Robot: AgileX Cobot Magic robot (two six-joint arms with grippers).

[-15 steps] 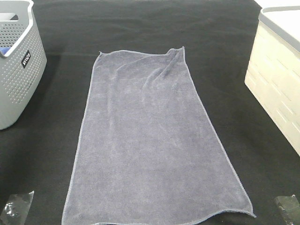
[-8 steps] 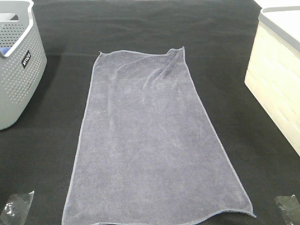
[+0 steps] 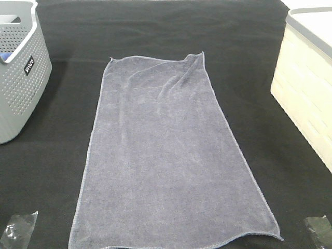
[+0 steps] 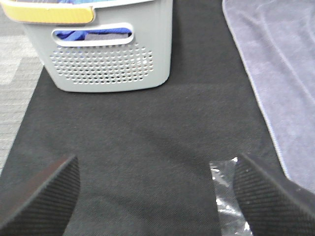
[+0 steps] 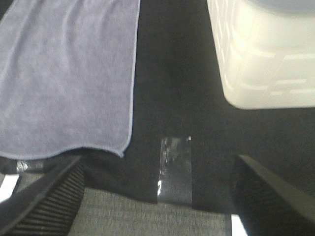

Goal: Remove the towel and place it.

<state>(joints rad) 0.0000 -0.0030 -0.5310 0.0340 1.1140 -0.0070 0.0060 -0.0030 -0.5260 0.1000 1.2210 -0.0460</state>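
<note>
A black fabric covers the desk from edge to edge. A grey perforated basket stands at its left side and a cream lidded bin at its right, well apart. Strips of clear tape hold the cloth's near edge, beyond which grey carpeted floor shows.

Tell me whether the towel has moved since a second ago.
No. The towel lies flat as before, its far left corner equally distant from the grey basket.
</note>
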